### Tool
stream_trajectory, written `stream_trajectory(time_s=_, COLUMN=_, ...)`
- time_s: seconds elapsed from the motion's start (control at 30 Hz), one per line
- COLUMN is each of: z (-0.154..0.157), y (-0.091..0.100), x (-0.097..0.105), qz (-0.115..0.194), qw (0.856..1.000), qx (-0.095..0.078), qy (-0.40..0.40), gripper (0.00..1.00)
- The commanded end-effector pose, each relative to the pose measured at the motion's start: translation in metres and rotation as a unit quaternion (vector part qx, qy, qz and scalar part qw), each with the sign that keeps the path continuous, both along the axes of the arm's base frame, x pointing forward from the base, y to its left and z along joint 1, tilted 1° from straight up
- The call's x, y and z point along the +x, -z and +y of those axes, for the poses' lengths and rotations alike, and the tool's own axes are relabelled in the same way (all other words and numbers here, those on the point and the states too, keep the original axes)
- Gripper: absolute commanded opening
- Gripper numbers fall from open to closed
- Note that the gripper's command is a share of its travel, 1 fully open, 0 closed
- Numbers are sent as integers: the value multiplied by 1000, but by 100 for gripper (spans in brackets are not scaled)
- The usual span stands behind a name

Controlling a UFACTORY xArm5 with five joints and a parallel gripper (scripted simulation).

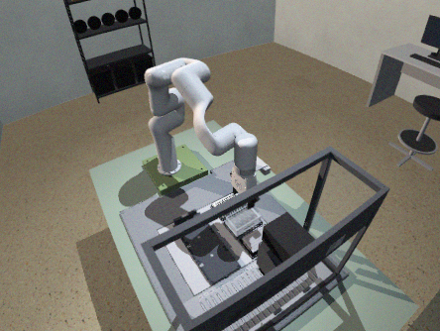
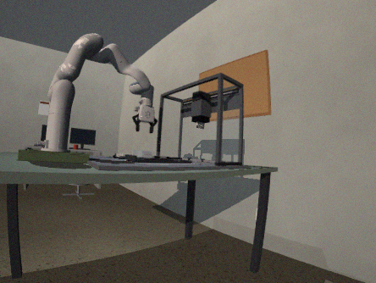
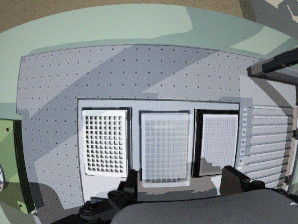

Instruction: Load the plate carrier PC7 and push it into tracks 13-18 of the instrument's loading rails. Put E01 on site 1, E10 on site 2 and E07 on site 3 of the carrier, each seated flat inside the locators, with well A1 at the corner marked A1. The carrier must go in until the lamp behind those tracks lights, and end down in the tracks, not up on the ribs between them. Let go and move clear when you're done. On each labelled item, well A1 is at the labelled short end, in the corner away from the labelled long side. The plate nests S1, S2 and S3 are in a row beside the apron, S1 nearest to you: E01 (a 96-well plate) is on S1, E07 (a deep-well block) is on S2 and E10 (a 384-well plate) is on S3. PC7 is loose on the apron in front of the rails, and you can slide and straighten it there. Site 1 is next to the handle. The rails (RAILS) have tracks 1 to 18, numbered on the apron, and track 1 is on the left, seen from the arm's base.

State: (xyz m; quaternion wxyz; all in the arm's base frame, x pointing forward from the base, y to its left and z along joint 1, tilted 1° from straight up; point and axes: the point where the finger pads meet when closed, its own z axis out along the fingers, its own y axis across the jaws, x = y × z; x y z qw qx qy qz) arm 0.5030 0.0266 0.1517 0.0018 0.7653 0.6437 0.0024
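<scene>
The gripper hangs above the nests, fingers wide open, holding nothing. In the wrist view, E07 sits on the middle nest, with E01 at its 9 o'clock and E10 at 3. In the top view, PC7 lies on the apron, shadowed, with the rails at its 5 o'clock. The dark frame spans the rails, an obstacle overhead; its black head hangs at PC7's 3 o'clock. The green base stands at 11.
</scene>
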Motion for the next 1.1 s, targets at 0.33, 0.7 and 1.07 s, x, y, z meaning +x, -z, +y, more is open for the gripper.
stream_trajectory(time_s=0.33, z=0, y=2, x=1, qz=-2, qw=1000, qx=10, qy=-9, gripper=100)
stream_trajectory(time_s=0.7, z=0, y=20, x=1, qz=-2, qw=1000, qx=10, qy=-9, gripper=100)
stream_trajectory(time_s=1.07, z=1, y=35, x=1, qz=-2, qw=1000, qx=10, qy=-9, gripper=100)
